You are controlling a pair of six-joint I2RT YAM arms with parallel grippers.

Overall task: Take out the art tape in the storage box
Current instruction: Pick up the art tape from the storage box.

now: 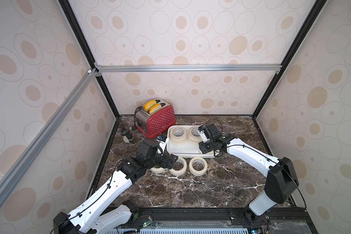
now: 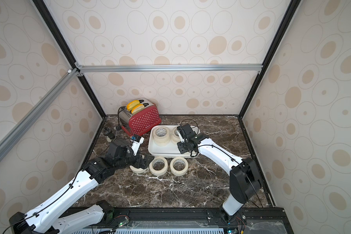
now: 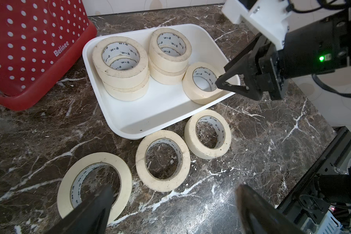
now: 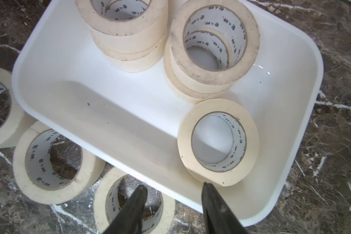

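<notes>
The white storage box (image 1: pixel 182 151) sits mid-table and holds two stacks of art tape (image 1: pixel 178 135) (image 1: pixel 195 134). One more roll (image 4: pixel 184 139) leans in its near right corner. Three rolls lie flat on the marble in front of the box (image 1: pixel 198 166) (image 1: pixel 178 165) (image 1: pixel 157 169). My left gripper (image 3: pixel 173 189) hangs open over the leftmost and middle table rolls, gripping nothing. My right gripper (image 4: pixel 174 186) hovers over the box's near rim beside the leaning roll, with its jaws apart and empty.
A red polka-dot toaster (image 1: pixel 157 119) with bread in its slots stands just behind the box's left end. Small jars (image 1: pixel 128 135) sit by the left wall. Patterned walls close in three sides, and a black rail (image 1: pixel 190 212) runs along the front edge.
</notes>
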